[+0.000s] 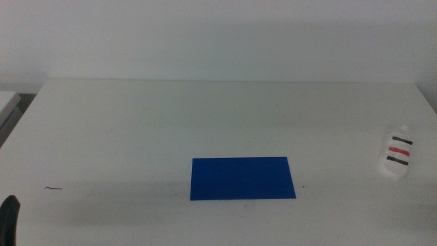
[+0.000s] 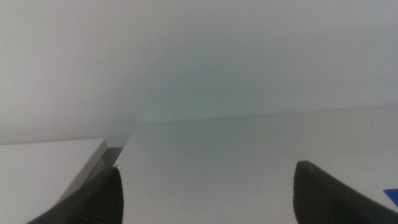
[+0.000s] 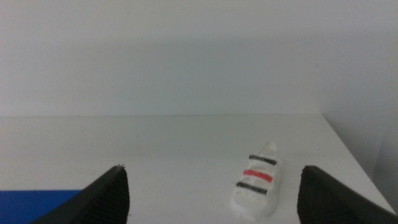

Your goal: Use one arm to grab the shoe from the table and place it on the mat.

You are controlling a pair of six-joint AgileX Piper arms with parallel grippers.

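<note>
The left gripper point(image 2: 205, 193) waited well above the desk's point(image 1: 136, 123) near-left corner, jaws spread wide and holding nothing, a sliver of the mat's corner just off one jaw. One deep-blue mat point(image 1: 242, 178) lay flat at mid-desk. The right gripper point(image 3: 214, 196) stood with jaws apart and empty; ahead of it, between the jaws and apart from them, lay the single shoe point(image 3: 257, 186): white, thick-soled, with two black straps and one red between them, well apart from the mat.

Dark, tapered fingers point(image 3: 112, 196)
</note>
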